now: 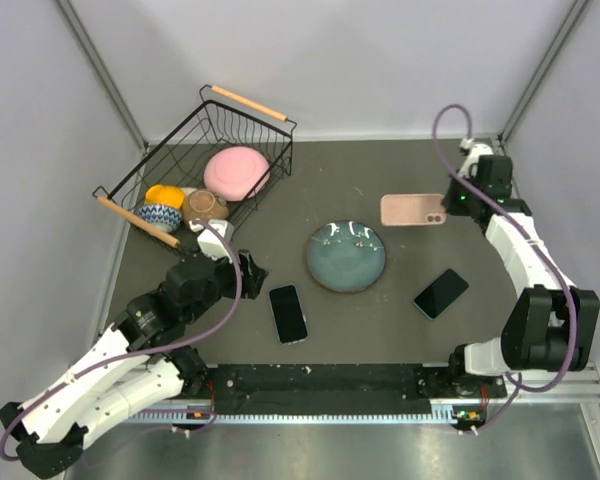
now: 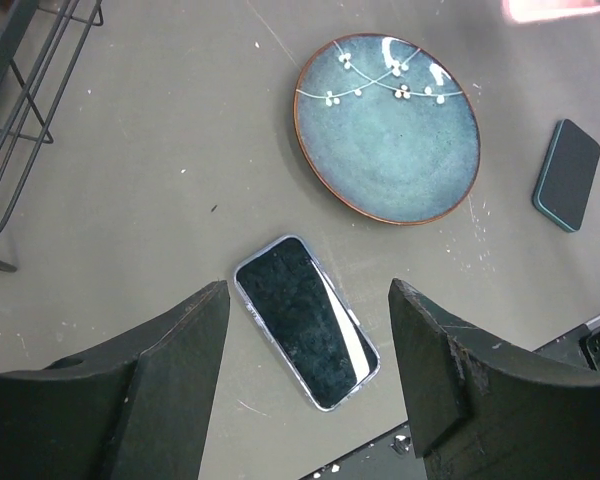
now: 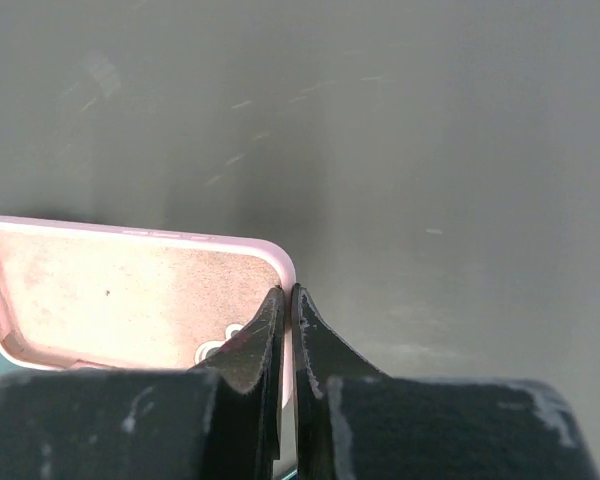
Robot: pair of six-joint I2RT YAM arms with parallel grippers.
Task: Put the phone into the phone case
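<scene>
A black-screened phone (image 1: 288,313) with a pale rim lies flat on the table near the front. My left gripper (image 1: 250,272) hovers to the left of it, open; in the left wrist view the phone (image 2: 305,320) shows between the spread fingers (image 2: 185,340), untouched. The pink phone case (image 1: 412,210) is held in the air at the back right, hollow side up. My right gripper (image 1: 448,205) is shut on the case's side wall by the camera cut-out. In the right wrist view the fingertips of this gripper (image 3: 288,292) pinch the thin pink edge of the case (image 3: 110,290).
A blue-green plate (image 1: 346,257) sits mid-table between phone and case. A second dark phone with a teal edge (image 1: 441,293) lies right of the plate. A black wire basket (image 1: 276,165) at the back left holds a pink dish (image 1: 237,172) and small bowls.
</scene>
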